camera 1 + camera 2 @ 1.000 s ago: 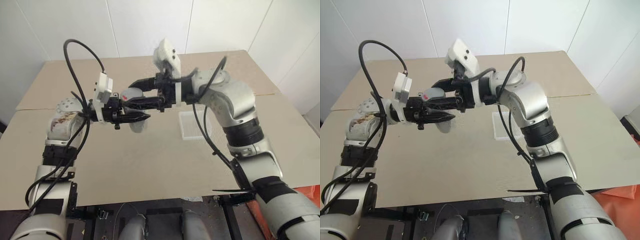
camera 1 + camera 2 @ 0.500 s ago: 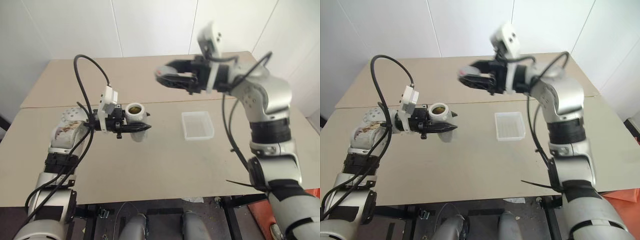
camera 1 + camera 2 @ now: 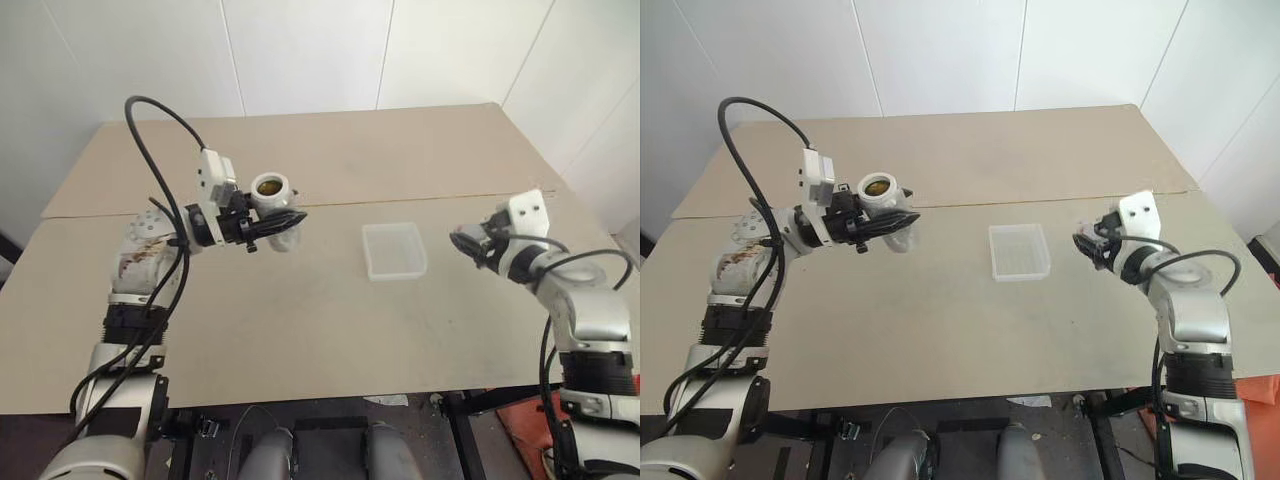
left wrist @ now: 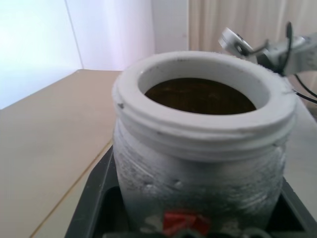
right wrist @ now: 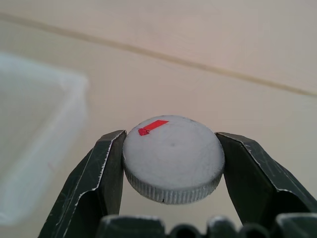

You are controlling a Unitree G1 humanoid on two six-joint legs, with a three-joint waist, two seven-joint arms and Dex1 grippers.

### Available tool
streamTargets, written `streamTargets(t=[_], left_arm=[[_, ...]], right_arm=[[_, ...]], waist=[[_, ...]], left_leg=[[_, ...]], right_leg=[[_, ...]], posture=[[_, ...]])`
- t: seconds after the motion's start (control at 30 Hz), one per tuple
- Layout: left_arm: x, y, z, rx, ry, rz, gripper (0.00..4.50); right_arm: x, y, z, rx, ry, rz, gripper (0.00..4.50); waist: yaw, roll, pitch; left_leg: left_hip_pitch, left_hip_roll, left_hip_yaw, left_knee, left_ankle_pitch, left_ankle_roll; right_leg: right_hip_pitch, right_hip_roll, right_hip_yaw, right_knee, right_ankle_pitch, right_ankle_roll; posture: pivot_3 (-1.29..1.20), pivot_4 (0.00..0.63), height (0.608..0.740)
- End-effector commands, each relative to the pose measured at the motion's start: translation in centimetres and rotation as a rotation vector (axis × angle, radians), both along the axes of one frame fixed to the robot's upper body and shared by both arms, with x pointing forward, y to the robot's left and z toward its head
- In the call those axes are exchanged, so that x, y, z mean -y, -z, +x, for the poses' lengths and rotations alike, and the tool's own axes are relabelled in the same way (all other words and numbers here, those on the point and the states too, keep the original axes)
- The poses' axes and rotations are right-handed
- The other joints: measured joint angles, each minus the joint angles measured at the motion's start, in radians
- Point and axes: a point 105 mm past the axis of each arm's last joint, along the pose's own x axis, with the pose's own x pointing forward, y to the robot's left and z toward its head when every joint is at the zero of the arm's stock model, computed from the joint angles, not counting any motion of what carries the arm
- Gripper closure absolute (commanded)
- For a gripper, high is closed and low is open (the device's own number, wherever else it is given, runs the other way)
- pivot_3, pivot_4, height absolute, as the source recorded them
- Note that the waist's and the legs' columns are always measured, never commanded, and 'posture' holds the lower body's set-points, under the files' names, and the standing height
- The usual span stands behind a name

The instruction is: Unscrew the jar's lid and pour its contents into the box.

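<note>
Right gripper (image 5: pixel 171 163) swung down with lid (image 5: pixel 172 158), beige table (image 3: pixel 300 330), white walls (image 3: pixel 300 50)

The left tool (image 3: pixel 285 220) is raised, pointing level toward the right, fingers clamped. The right tool (image 3: pixel 462 240) sits low on the right side, fingers pinched together.

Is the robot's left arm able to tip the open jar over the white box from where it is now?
Probably yes. The left gripper holds the jar upright and uncapped above the table, and nothing stands between it and the box. The right gripper, clamped on the lid, is on the box's far side.
</note>
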Motion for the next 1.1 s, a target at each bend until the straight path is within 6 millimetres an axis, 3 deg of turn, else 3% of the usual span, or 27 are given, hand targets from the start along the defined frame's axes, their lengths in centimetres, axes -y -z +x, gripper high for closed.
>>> streamTargets(t=[0.03, 0.17, 0.27, 0.43, 0.57, 0.73, 0.83, 0.93, 1.1], left_arm=[[0.6, -1.2, 0.2, 0.064, -0.026, -0.008, 2.54], [1.1, -0.8, 0.3, 0.071, -0.042, 0.018, 2.54], [1.5, -0.6, 0.5, 0.086, -0.063, 0.043, 2.54], [1.9, -0.9, 2.0, 0.168, -0.153, 0.094, 2.54], [4.9, -2.0, 4.1, 0.338, -0.261, 0.163, 2.54], [10.2, -3.3, 6.2, 0.769, -0.358, 0.406, 2.54], [13.5, -3.7, 6.3, 0.996, -0.35, 0.519, 2.54], [16.7, -1.5, 6.0, 1.407, -0.265, 0.792, 2.54], [19.3, 0.6, 5.3, 1.66, -0.19, 0.879, 2.54]], right_arm=[[-0.7, 0.6, 0.6, 0.021, -0.008, -0.017, 1.36], [-1.0, 0.9, 0.7, 0.0, -0.048, -0.019, 0.13], [-0.7, -0.2, 0.1, -0.017, -0.095, -0.027, 0.06], [-1.6, -4.6, -2.5, -0.04, -0.297, 0.005, 0.06], [-2.9, -8.3, -3.7, -0.083, -0.464, 0.178, 0.06], [-4.1, -8.9, -4.4, -0.159, -0.568, 0.2, 0.06], [-4.0, -9.2, -4.3, -0.164, -0.564, 0.201, 0.06], [-3.8, -9.6, -4.5, -0.153, -0.56, 0.195, 0.06], [-3.7, -9.5, -4.9, -0.152, -0.544, 0.189, 0.06]], waist=[[0.0, 0.0, 0.0], [0.005, 0.0, 0.0], [0.006, 0.0, 0.0], [0.01, 0.0, 0.0], [0.014, -0.001, 0.0], [0.035, -0.002, 0.001], [0.041, -0.003, 0.001], [0.047, -0.004, 0.001], [0.049, -0.004, 0.002]], left_leg=[[0.0, 0.0, 0.001, 0.0, 0.0, 0.0], [0.0, 0.0, 0.001, 0.0, 0.0, 0.001], [0.0, 0.0, 0.001, 0.0, -0.001, 0.001], [-0.001, 0.0, 0.001, 0.0, -0.001, 0.001], [0.0, 0.0, 0.003, 0.001, -0.001, 0.002], [-0.003, 0.0, 0.007, 0.001, -0.001, 0.002], [-0.006, -0.002, 0.008, 0.002, -0.002, 0.003], [-0.008, -0.003, 0.009, 0.004, -0.003, 0.005], [-0.009, -0.003, 0.01, 0.005, -0.004, 0.006]], right_leg=[[0.0, 0.0, 0.0, 0.0, 0.0, 0.0], [0.0, 0.0, 0.001, -0.001, 0.0, 0.0], [0.0, 0.0, 0.001, -0.001, 0.0, 0.0], [0.001, 0.0, 0.0, -0.002, 0.0, 0.0], [0.004, 0.0, 0.0, -0.004, 0.0, 0.0], [0.003, 0.0, -0.002, -0.008, 0.001, 0.001], [0.001, -0.002, -0.001, -0.008, 0.001, 0.002], [0.0, -0.003, -0.001, -0.008, 0.001, 0.003], [-0.001, -0.003, 0.0, -0.008, 0.001, 0.005]], posture=[[0.0, 0.15, 0.74], [0.0, 0.15, 0.74], [0.0, 0.15, 0.74], [0.0, 0.15, 0.74], [0.0, 0.15, 0.74], [0.0, 0.15, 0.74], [0.0, 0.15, 0.74], [0.0, 0.15, 0.74], [0.0, 0.15, 0.74]])
